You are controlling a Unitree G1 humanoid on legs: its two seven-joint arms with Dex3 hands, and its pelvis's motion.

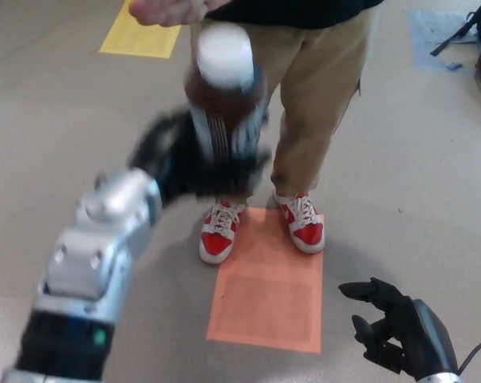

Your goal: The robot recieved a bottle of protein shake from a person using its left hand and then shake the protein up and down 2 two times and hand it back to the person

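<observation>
The left hand (194,163) is clamped around the protein shake bottle (222,96), held upright, white cap (224,54) up, before the person's legs (320,104). The right hand (400,331) hangs low, fingers spread.

Your left arm (92,267) reaches forward and up from the lower left, silver forearm foreshortened, its black left hand (194,159) blurred and closed around the bottle (222,96). Your right hand (396,329) sits low at the lower right, empty, fingers spread and slightly curled.
</observation>
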